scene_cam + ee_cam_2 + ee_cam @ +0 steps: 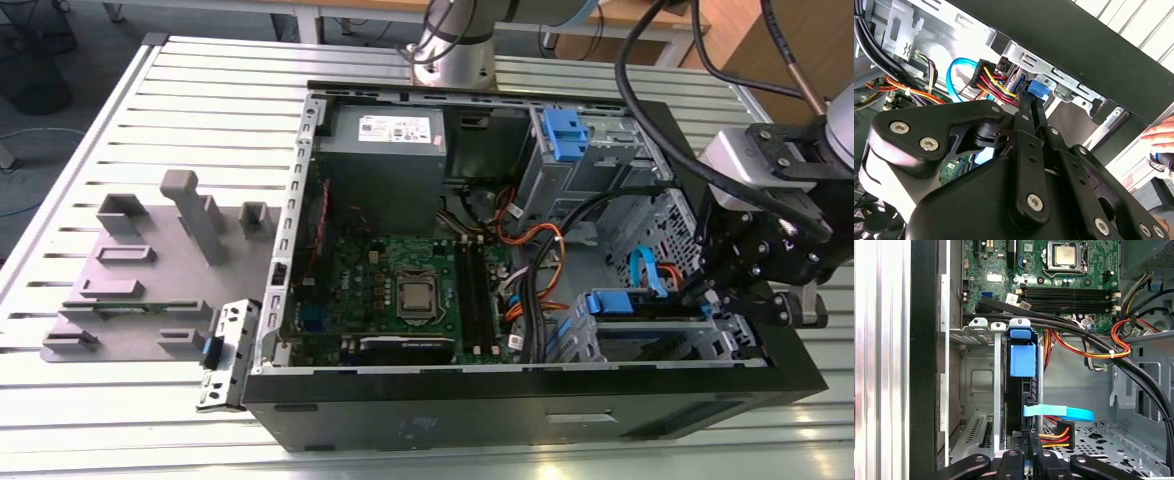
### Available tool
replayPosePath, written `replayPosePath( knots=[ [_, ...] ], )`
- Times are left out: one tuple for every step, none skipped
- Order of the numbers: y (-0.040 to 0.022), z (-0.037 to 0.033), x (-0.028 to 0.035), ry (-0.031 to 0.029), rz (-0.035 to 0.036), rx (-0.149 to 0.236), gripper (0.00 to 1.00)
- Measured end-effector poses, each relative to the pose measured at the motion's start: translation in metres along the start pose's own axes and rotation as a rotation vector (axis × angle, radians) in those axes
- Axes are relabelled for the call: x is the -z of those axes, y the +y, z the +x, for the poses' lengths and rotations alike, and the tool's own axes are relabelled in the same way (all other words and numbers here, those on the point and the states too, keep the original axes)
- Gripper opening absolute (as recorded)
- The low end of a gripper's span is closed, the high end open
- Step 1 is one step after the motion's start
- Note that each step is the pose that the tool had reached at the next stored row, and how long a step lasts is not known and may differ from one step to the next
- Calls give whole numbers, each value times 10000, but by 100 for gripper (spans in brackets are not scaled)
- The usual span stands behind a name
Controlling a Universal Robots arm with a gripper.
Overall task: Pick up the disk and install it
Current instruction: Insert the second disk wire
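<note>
The disk (607, 303) stands on edge in the lower metal bay at the front of the open computer case (441, 415), its blue end tab up. In the first wrist view the disk (1021, 390) is a dark slab between the bay's silver walls, topped by the blue tab (1022, 360). My gripper (727, 300) reaches into that bay from the exterior view's right, jaws close together at the disk's near end. The gripper (1027, 457) is at the slab's edge. In the second wrist view the gripper (1036, 112) points at the blue tab (1037, 90).
A light-blue data cable (1059, 413) and a red-yellow power plug (1056, 434) lie beside the disk. Thick black cables (1134, 375) run past the bay. A taller blue-tabbed cage (567, 135) and the grey power supply (387, 135) sit at the case's far end. A grey fixture (147, 270) lies outside. A person's hand (1161, 135) is nearby.
</note>
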State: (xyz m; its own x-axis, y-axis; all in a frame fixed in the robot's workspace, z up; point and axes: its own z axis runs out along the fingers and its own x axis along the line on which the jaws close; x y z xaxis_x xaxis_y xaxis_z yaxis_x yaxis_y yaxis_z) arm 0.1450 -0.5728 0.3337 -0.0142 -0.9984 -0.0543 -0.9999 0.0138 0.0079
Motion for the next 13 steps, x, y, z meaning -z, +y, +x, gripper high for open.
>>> replayPosePath(
  knots=[
    [0,0,0,0,0,0,16],
    [0,0,0,0,0,0,16],
    [0,0,0,1,0,0,16],
    [0,0,0,1,0,0,16],
    [0,0,1,0,0,0,16],
    [0,-1,8,-3,0,0,16],
    [0,-1,20,-1,0,0,16],
    [0,-2,33,0,0,0,16],
    [0,-3,46,0,0,0,16],
    [0,-3,52,0,0,0,16],
    [1,-3,51,-2,0,-1,16],
    [1,-3,52,-3,0,0,16],
    [0,-3,53,-3,0,0,16]
  ],
)
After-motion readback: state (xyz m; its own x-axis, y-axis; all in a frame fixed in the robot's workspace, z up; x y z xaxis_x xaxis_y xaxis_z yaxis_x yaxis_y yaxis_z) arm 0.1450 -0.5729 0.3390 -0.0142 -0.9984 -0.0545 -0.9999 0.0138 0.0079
